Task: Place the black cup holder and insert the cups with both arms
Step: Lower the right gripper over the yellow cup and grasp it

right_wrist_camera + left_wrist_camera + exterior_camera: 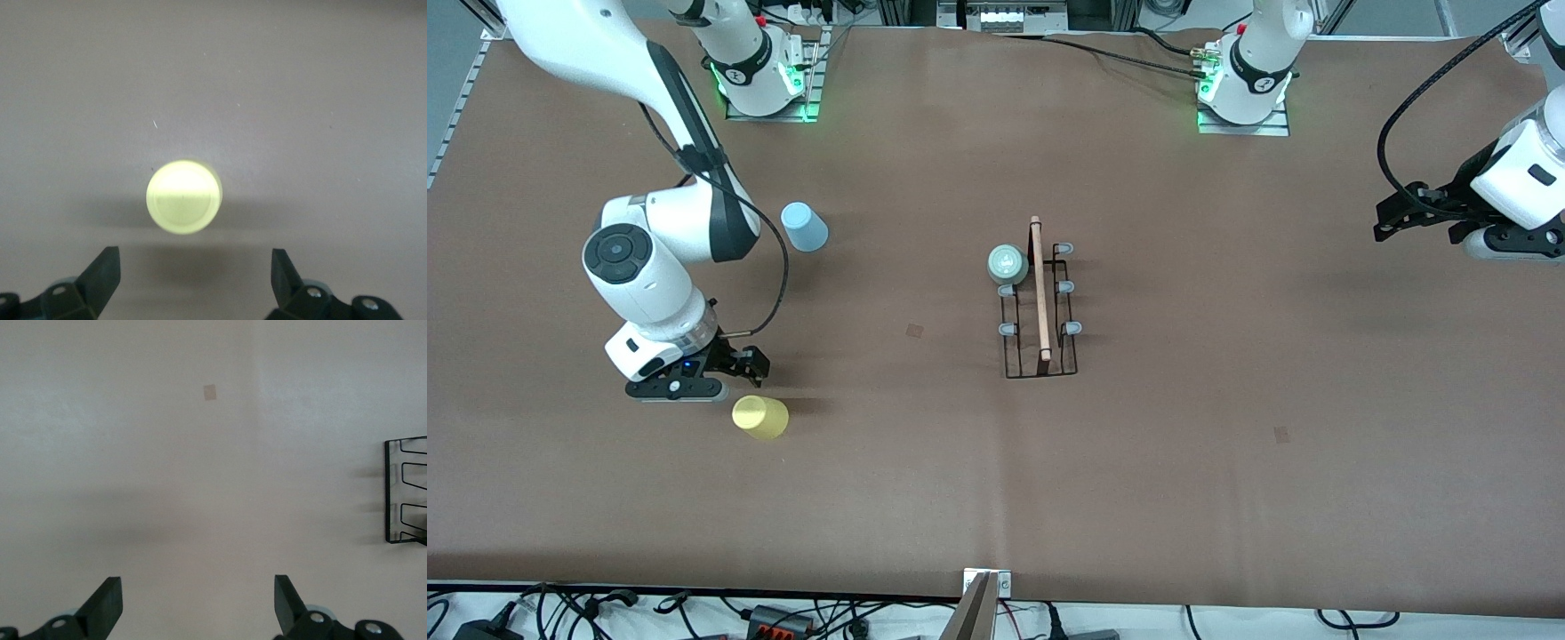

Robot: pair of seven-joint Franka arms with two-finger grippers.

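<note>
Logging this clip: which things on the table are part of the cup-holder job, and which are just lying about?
Job:
black cup holder, mid-table
pale green cup, on a prong
yellow cup, under the open right claw
light blue cup, toward the right arm's end
left claw, open, waiting

Lying about:
small tape squares

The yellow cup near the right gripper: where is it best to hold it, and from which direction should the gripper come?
The yellow cup stands upside down, flat base up. Probably best to come straight down from above and close on its tapered side wall, low down where it is wider, so it does not slip. The right gripper is open above it, with the cup slightly off its centre; the fingers should straddle the cup first.
</note>
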